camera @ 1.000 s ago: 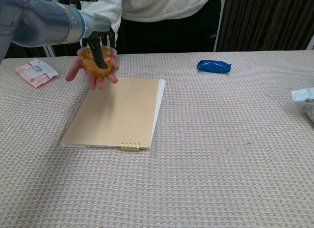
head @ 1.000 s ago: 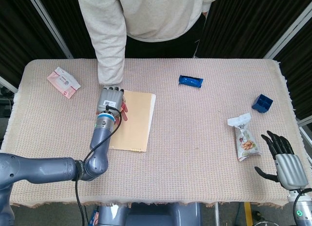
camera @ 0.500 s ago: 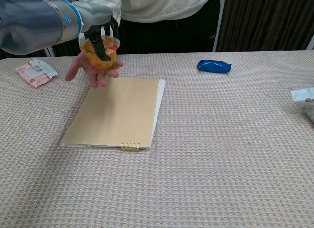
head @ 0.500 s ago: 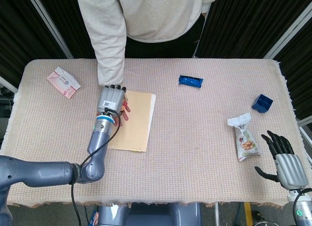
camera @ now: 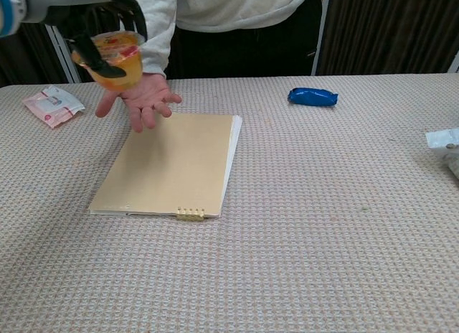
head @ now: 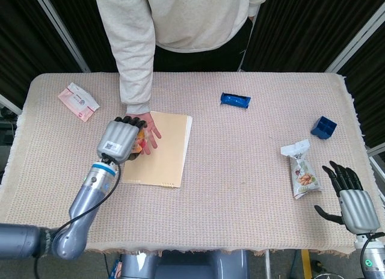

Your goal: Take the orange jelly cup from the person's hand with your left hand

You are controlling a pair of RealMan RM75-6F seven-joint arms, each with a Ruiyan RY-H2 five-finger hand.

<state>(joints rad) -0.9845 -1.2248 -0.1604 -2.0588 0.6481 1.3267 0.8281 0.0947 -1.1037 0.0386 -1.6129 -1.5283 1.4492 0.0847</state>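
Observation:
My left hand (head: 119, 141) grips the orange jelly cup (camera: 115, 58), lifted above and to the left of the person's open palm (camera: 143, 100). In the chest view the cup hangs clear of the palm, with dark fingers (camera: 100, 56) wrapped round its side. From the head view the cup (head: 139, 141) is mostly hidden under my hand. The person's hand (head: 148, 127) lies palm up at the notebook's far left corner. My right hand (head: 349, 195) stays at the table's near right edge, fingers spread, holding nothing.
A tan notebook (head: 165, 150) lies flat left of centre. A pink packet (head: 78, 101) sits far left, a blue wrapper (head: 235, 100) at the back middle, a blue box (head: 323, 127) at the right, and a snack bag (head: 301, 169) near my right hand.
My left hand has lifted the jelly cup off the person's palm and drawn it up and left, toward me. The palm is now bare. The right hand has not moved.

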